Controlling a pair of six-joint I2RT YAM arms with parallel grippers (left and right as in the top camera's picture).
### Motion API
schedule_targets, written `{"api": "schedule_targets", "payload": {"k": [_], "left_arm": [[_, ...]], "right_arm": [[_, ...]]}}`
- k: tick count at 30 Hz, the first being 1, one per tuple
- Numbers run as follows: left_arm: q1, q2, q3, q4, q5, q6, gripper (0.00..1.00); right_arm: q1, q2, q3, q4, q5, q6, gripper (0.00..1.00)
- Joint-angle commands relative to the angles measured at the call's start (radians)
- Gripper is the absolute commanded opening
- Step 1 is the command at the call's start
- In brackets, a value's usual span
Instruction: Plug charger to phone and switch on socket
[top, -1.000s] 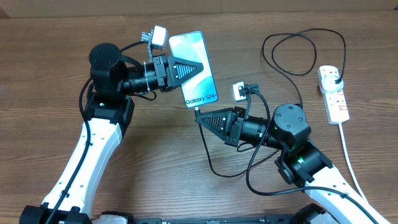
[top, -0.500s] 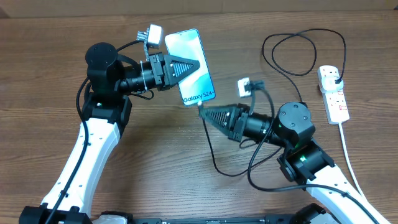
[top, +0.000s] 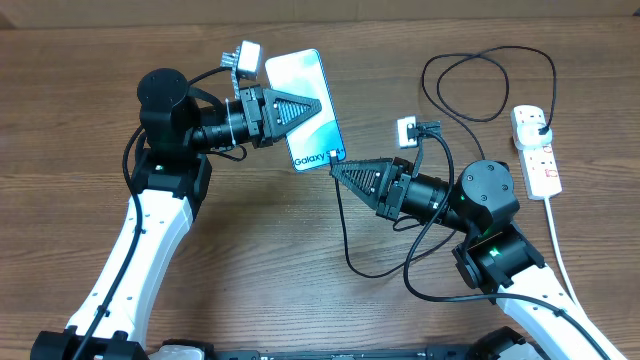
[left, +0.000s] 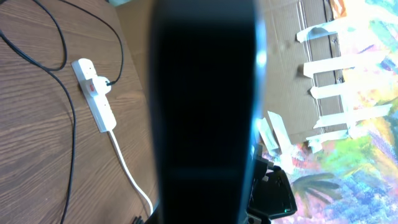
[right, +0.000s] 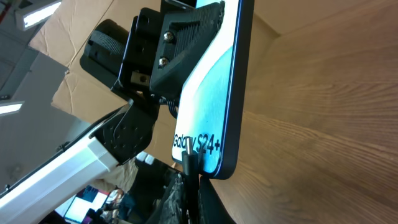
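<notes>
**Step in hand: seating the connector.** The left claw (top: 322, 103) is clamped on the phone (top: 298, 72) and holds it above the desk (top: 250, 260), tilted, with the screen facing up. The right claw (top: 334, 168) is pinched narrow on the connector tip (right: 189, 163) of the charger (top: 341, 225). The tip sits in front of the phone's screen, overlapping the "Galaxy S24+" lettering. The right wrist view shows that the tip has not entered the port.

**Recommended procedure.**
1. Line the tip up with the phone's long axis, centred on the thickness of the bottom edge. In the right wrist view it sits in front of the screen face.
2. Push straight along that axis. A skewed push would likely tilt the phone in the left claw.
3. Brace the phone firmly during the push.

**Appearance.** The phone is slim with dark edges and a pale blue-cyan screen. The charger is a thin black cable that runs slack from the right claw. Its white plug (top: 541, 125) is already in the white socket (top: 540, 165), which lies well to the right of the phone. The switch position cannot be read.
</notes>
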Motion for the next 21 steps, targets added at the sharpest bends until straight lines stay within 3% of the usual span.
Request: {"api": "schedule_targets", "payload": {"k": [1, 8, 21], "left_arm": [[-0.013, -0.019, 0.01, 0.006, 0.075, -0.016, 0.04], [-0.013, -0.019, 0.01, 0.006, 0.058, -0.016, 0.04], [-0.013, -0.019, 0.01, 0.006, 0.026, -0.016, 0.04]], "right_arm": [[-0.016, -0.007, 0.008, -0.02, 0.013, 0.003, 0.04], [-0.014, -0.007, 0.008, -0.107, 0.01, 0.0, 0.04], [-0.014, -0.007, 0.008, -0.106, -0.071, 0.0, 0.04]]}}
